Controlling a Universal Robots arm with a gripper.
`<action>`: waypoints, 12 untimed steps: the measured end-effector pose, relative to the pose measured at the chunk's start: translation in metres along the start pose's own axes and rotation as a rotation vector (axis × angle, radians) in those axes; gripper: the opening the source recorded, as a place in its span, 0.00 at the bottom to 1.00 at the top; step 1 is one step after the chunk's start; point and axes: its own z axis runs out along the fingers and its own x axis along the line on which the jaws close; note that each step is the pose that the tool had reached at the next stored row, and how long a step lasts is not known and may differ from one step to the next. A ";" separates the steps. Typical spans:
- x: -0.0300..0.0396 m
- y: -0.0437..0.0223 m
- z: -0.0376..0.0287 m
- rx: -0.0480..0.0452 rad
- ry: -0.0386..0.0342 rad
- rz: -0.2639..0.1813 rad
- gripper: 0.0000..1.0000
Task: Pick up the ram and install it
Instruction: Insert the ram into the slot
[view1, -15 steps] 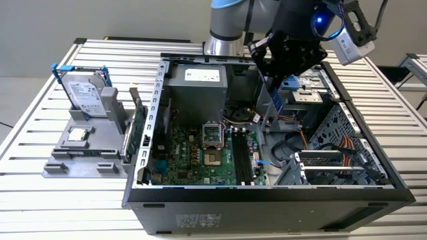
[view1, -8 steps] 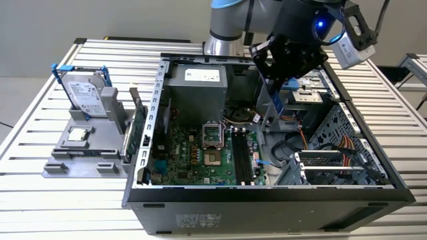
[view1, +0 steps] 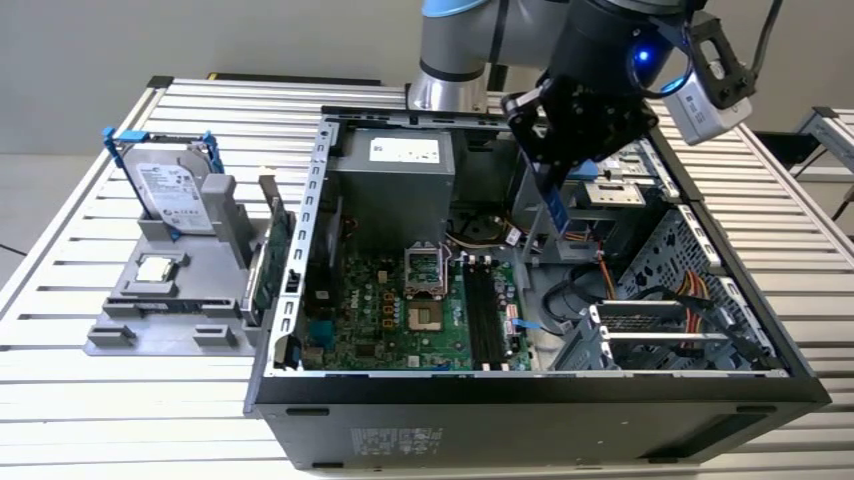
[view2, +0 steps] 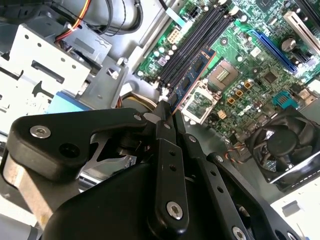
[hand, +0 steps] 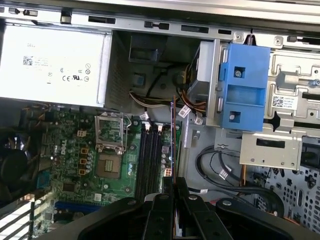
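The claw (view1: 549, 178) is clamped on one end of the ram (view1: 554, 222), near the memory slots (view1: 487, 310). It looks light, stiff and fragile, best held by its edges.

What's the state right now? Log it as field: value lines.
gripper: shut on the ram
ram state: blue stick, held above the motherboard, not in a slot
memory slots: black, look empty
hard drive: upright in grey stand, outside the case
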 end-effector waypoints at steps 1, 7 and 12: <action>-0.0001 -0.0002 0.0003 0.0000 0.0000 0.001 0.00; -0.0009 -0.0013 0.0030 -0.0002 0.0008 0.005 0.00; -0.0019 -0.0016 0.0058 -0.0003 0.0011 0.007 0.00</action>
